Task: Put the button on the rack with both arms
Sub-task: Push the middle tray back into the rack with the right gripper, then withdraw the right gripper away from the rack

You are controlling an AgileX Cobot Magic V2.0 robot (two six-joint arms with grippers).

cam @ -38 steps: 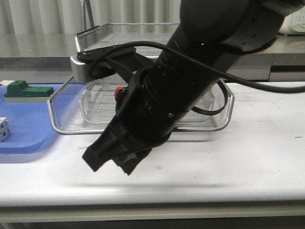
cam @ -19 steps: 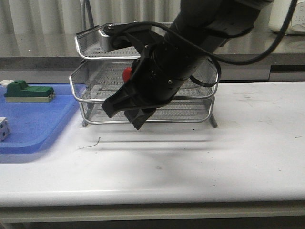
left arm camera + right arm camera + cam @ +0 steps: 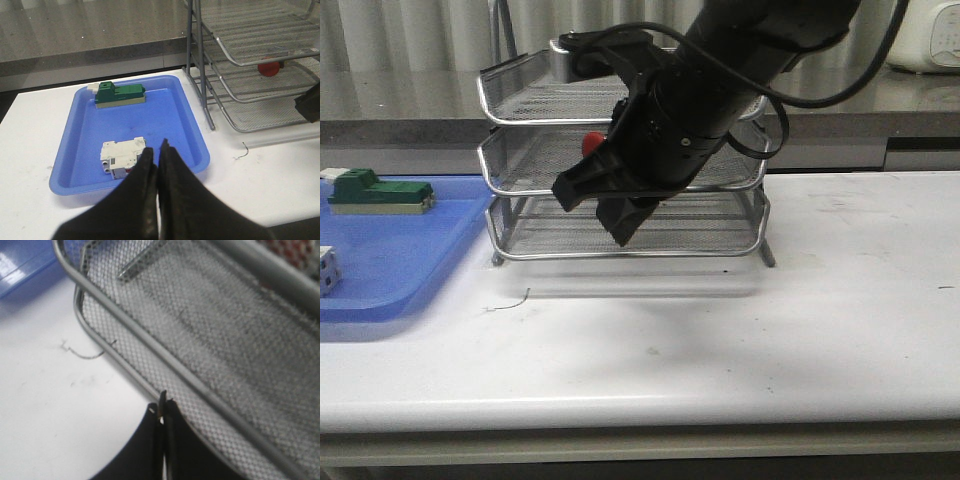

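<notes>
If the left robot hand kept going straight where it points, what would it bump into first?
Probably the white cube in the blue tray. The left gripper, fingers shut, points right over it, though how high it hangs above is unclear.

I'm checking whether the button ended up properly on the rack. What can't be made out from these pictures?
- Front view: the right arm covers all of the button but its red cap.
- Left wrist view: the rack is cut off by the edge; the button shows only in part, so which way it lies is unclear.
- Right wrist view: blurred; only a red patch at the corner.
</notes>
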